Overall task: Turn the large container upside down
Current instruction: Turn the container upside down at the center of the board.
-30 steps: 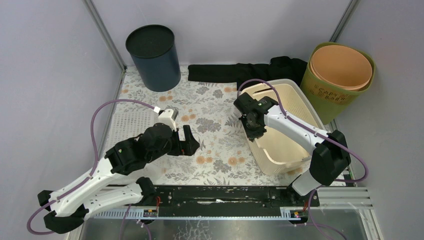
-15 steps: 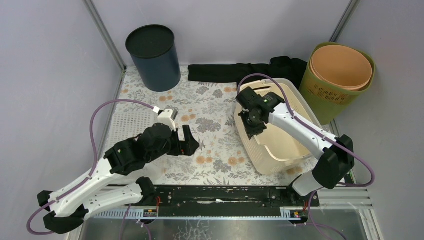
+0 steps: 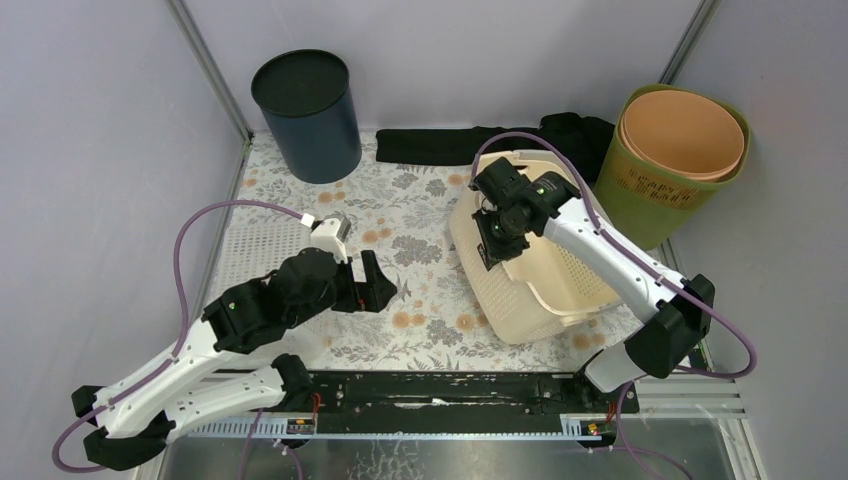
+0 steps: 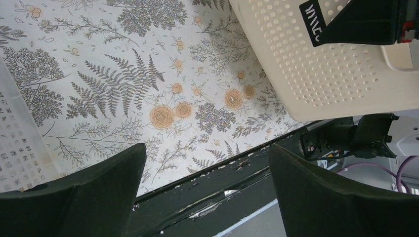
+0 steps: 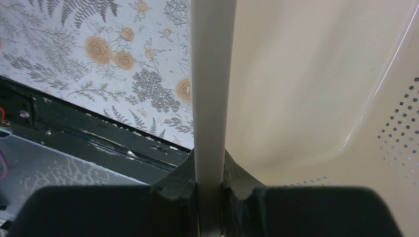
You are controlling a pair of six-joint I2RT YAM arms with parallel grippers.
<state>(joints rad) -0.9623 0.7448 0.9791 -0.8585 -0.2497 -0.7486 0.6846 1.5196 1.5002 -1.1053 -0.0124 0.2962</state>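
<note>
The flower-printed surface (image 3: 420, 250) is carrying the large cream container (image 3: 560, 280) on its right half, where it is leaning tilted with its left rim raised. An olive bin (image 3: 650, 190) is standing just beyond it at the far right and a dark blue bin (image 3: 310, 120) at the far left, with a black cloth (image 3: 450, 145) lying between them. The right tool (image 5: 210, 192) is clamping the container's left rim. The left tool (image 4: 207, 197) is hovering over the near left, its fingers wide apart and holding nothing.

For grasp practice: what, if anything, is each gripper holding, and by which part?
The right gripper clamps the cream basket by its rim, on the side facing the left gripper, which is open and empty.
</note>
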